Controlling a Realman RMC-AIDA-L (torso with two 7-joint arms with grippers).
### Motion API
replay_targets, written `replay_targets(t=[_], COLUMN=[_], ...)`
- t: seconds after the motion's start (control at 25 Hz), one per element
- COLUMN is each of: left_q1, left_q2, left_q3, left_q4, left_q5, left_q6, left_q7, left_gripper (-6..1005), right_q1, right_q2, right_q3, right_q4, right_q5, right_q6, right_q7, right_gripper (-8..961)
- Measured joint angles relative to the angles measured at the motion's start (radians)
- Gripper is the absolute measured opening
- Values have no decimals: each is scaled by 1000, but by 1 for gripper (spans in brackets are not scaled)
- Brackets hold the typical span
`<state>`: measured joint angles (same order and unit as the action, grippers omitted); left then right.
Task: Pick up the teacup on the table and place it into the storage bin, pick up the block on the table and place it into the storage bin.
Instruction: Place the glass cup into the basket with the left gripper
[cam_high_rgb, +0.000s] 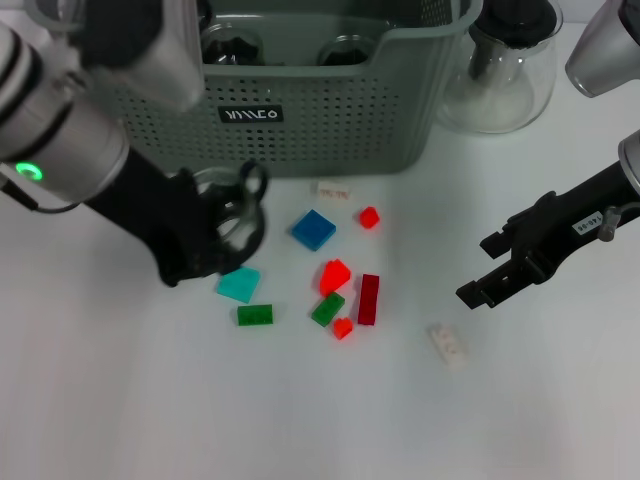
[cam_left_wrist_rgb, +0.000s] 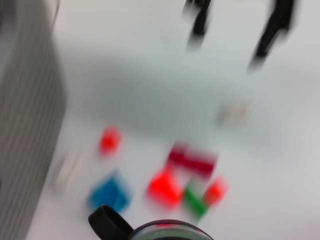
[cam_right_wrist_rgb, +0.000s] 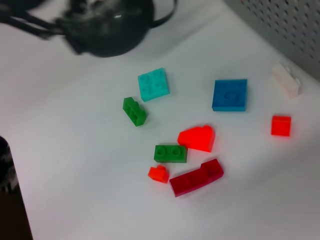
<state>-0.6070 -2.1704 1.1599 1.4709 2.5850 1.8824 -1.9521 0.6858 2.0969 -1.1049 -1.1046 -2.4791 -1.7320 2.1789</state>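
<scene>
One teacup | in left end effector | before storage bin

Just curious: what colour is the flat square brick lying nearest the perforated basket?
Blue; the flat square brick shows best in the right wrist view.

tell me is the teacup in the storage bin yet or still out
Out. The teacup sits in the left gripper in front of the storage bin, over the table beside the teal block.

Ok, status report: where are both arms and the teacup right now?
Left end effector shut on glass teacup, just in front of storage bin. Right end effector open, idle beside scattered blocks.
</scene>
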Motion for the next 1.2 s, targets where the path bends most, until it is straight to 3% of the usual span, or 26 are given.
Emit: replay_targets(t=[0.16, 0.28, 0.32, 0.36, 0.48, 0.52, 0.64, 0.72, 0.8, 0.96, 1.2], left_q1=[-30, -99, -161, -161, -280, -331, -432, -494, -550, -598, -602], left_q2=[3, 3, 11, 11, 74, 117, 212, 268, 309, 321, 268], left_q3=[-66, -130, -179, -179, -217, -222, -229, -236, -240, -237, -230], left_q4=[115, 173, 175, 175, 64, -22, -251, -426, -597, -741, -803], left_q5=[-169, -225, -233, -233, -209, -193, -162, -138, -94, -1, 88], left_q6=[73, 36, -22, -22, -118, -160, -253, -327, -424, -555, -691], left_q7=[-89, -162, -213, -213, -311, -355, -423, -439, -448, -457, -467], left_gripper=[41, 41, 41, 41, 41, 40, 40, 40, 40, 40, 40], right_q1=[1, 4, 5, 6, 9, 9, 10, 11, 13, 21, 25], right_q2=[-1, -1, -1, -2, -1, 0, 0, 0, 0, -1, 0], right_q3=[-1, -2, -4, -4, -6, -7, -7, -7, -7, -7, -9], right_q4=[0, 1, 2, 2, 1, 0, 0, 3, 4, 5, 9], right_q5=[2, 1, 2, 2, 4, 4, 4, 3, 2, 0, 3], right_q6=[-1, -1, -1, -2, -3, -3, -4, -2, -1, -2, 3], right_q7=[1, 1, 1, 1, 8, 11, 13, 13, 17, 26, 28], right_gripper=[896, 897, 897, 897, 897, 897, 897, 897, 897, 896, 896])
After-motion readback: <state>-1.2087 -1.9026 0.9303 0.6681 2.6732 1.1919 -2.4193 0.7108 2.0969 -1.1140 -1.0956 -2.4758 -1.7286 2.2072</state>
